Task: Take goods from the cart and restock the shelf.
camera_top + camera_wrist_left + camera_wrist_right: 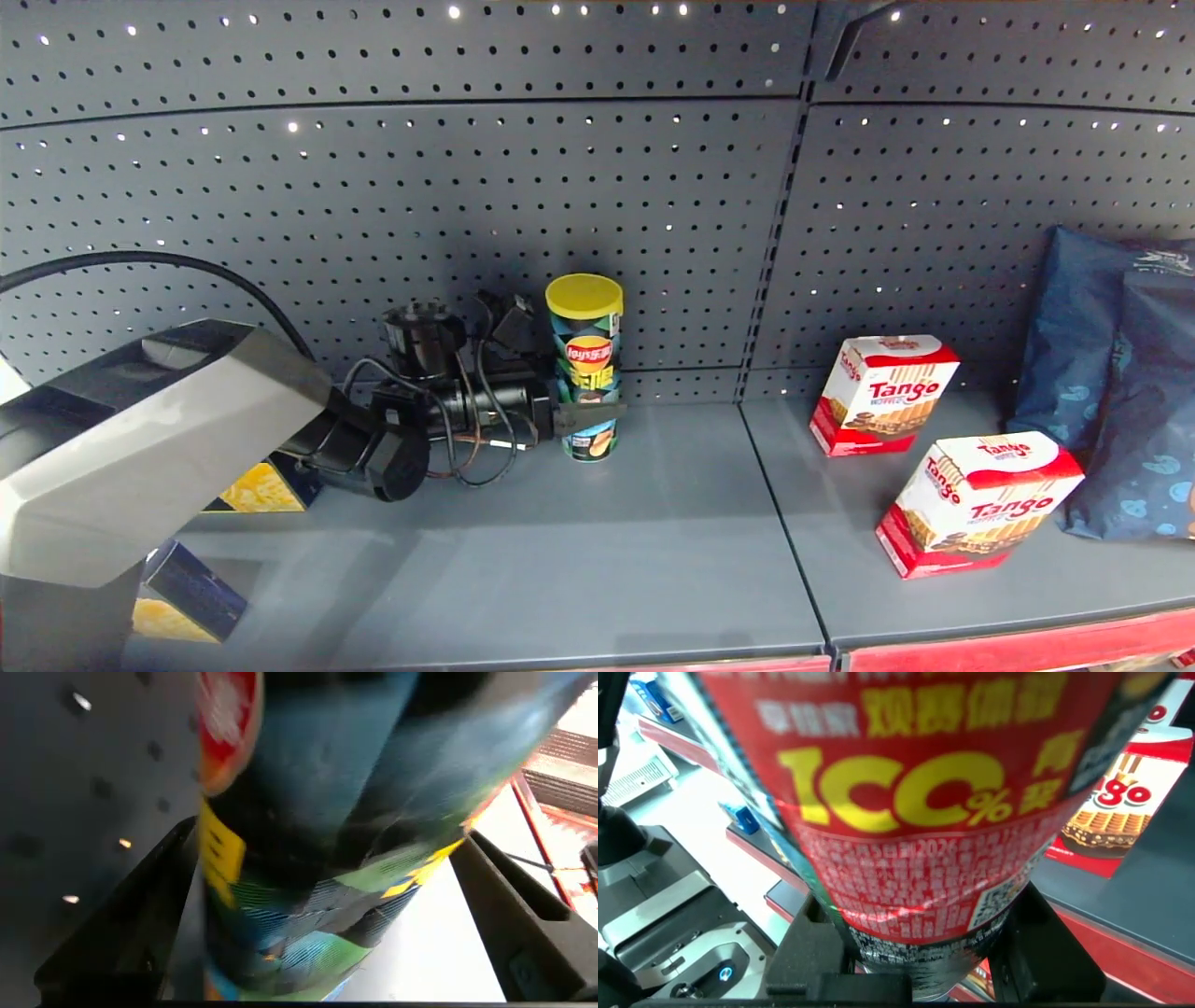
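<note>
Left hand [590, 413]: open around the chip can [585, 350], which stands upright at the shelf's [653, 551] back edge.
Right hand [920, 966]: clamped around a red can [915, 812], by the shelf's front edge.

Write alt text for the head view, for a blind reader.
The left gripper is open around a can standing upright on a grey shelf, near the pegboard. Two boxes sit farther right, blue bags beyond them.
</note>
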`<state>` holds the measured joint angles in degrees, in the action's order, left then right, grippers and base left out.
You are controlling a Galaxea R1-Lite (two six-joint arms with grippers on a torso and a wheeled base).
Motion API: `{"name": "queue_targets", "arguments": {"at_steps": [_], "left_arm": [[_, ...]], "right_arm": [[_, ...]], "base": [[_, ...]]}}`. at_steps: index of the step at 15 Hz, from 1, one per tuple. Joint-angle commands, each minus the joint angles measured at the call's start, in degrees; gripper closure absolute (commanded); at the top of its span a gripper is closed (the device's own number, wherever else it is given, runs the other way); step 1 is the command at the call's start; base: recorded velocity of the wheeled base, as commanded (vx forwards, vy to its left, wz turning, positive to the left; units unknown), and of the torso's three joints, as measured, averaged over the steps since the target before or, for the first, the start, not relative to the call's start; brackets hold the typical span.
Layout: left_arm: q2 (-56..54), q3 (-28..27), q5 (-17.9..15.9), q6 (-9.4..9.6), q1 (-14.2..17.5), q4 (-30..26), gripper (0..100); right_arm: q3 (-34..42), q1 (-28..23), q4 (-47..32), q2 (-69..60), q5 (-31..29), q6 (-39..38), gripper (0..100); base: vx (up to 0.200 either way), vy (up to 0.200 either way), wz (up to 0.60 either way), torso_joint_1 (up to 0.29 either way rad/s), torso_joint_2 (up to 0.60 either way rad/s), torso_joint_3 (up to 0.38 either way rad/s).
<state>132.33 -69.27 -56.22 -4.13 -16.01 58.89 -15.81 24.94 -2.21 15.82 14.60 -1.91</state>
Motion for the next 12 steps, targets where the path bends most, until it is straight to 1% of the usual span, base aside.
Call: {"name": "queue_targets", "arguments": {"at_steps": [1, 5, 6, 9, 12], "left_arm": [[1.26, -1.66, 0.06, 0.0, -0.43, -0.36, 0], [2.41, -3.15, -0.03, 0.0, -0.78, -1.15, 0], [2.41, -3.15, -0.03, 0.0, -0.96, -1.24, 100], [2.32, -2.8, -0.03, 0.09, -1.31, -1.24, 100], [1.0, -0.17, 1.12, 0.35, -2.1, -0.62, 100]], "right_arm": [[0.08, 0.11, 0.01, -0.18, 0.07, -0.02, 100], [0.17, 0.02, 0.01, -0.18, -0.01, -0.02, 100], [0.17, 0.02, 0.01, -0.18, 0.07, -0.02, 100], [0.25, 0.11, 0.01, -0.09, 0.07, -0.02, 100], [0.69, 0.11, 0.01, -0.18, -0.01, -0.37, 100]], "base": [[0.0, 0.0, 0.0, 0.0, 0.0, 0.0], [0.0, 0.0, 0.0, 0.0, 0.0, 0.0], [0.0, 0.0, 0.0, 0.0, 0.0, 0.0], [0.0, 0.0, 0.0, 0.0, 0.0, 0.0], [0.0, 0.0, 0.0, 0.0, 0.0, 0.0]]}}
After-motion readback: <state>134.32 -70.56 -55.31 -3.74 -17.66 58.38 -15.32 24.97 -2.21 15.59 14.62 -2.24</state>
